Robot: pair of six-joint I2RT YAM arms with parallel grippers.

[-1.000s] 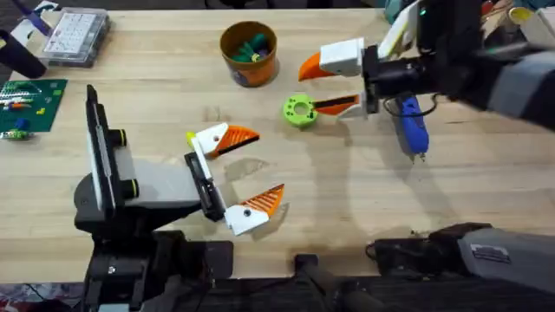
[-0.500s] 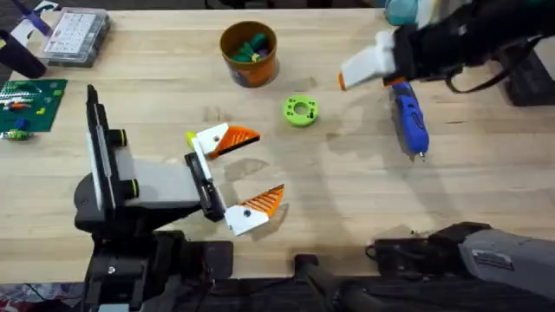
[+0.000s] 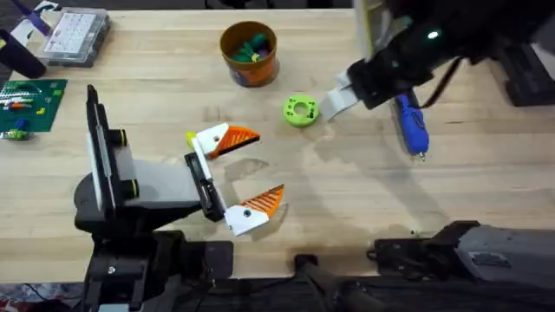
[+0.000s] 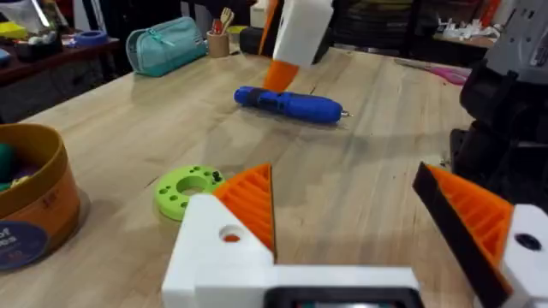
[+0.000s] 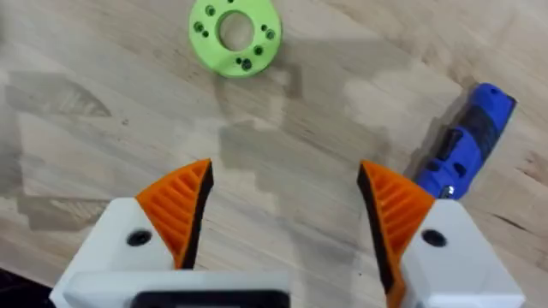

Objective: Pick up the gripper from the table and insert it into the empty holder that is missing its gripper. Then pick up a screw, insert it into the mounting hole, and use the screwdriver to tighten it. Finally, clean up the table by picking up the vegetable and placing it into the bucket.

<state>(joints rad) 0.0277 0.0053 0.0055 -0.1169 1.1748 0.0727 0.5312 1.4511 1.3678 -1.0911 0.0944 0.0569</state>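
The orange ribbed gripper (image 3: 240, 137) sits in the white holder (image 3: 211, 139) with the yellow tab, as one finger of my left gripper (image 3: 260, 171), which stands open and empty. In the left wrist view the same gripper (image 4: 253, 198) rises from the holder (image 4: 214, 257). My right gripper (image 3: 336, 102) hangs open just right of the lime-green vegetable (image 3: 300, 110), fingers pointing down. From its wrist, the vegetable (image 5: 234, 34) lies beyond the right gripper (image 5: 287, 214). The blue screwdriver (image 3: 412, 126) lies to its right. The orange bucket (image 3: 249, 54) stands behind the vegetable. The screw is out of view.
A clear parts box (image 3: 76, 35) and a green board (image 3: 26, 104) lie at the far left. The bucket holds green and blue pieces. Bare wood stretches between the left gripper and the screwdriver (image 5: 467, 141). A dark arm base (image 3: 468, 251) sits at the front right.
The right gripper drew back to the upper right, then came down again. It now points downward close beside the vegetable. The left arm, vegetable and screwdriver have not moved.
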